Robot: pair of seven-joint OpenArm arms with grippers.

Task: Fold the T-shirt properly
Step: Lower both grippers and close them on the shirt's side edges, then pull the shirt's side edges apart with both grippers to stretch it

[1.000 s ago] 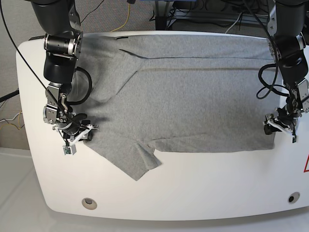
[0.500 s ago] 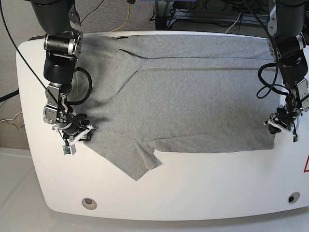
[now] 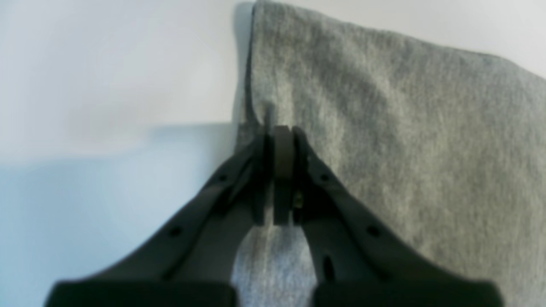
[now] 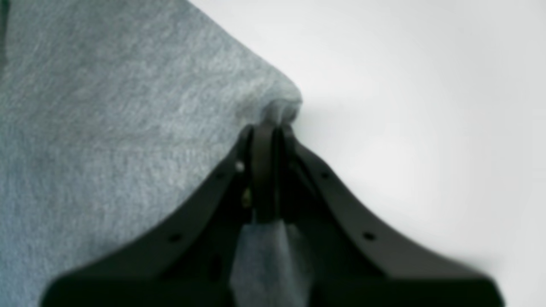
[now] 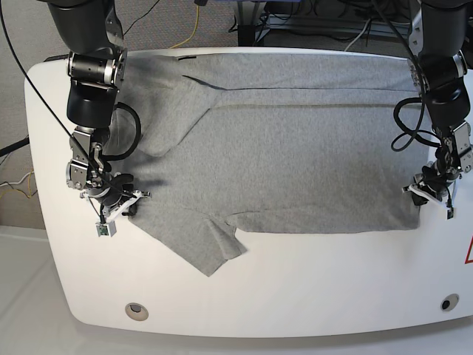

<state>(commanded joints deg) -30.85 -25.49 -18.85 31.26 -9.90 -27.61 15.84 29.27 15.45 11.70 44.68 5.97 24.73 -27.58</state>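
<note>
The T-shirt (image 5: pixel 295 155) lay spread plain side up across the white bench (image 5: pixel 310 288). The left tool (image 5: pixel 429 194) was clamped on its edge at the bench's edge, and the right tool (image 5: pixel 118 207) pinched the opposite corner. Cables (image 5: pixel 194 29) trailed over carpet behind.

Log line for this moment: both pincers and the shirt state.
left pincer: shut on T-shirt edge | right pincer: shut on T-shirt corner | T-shirt: spread flat on white table, plain side up
</note>
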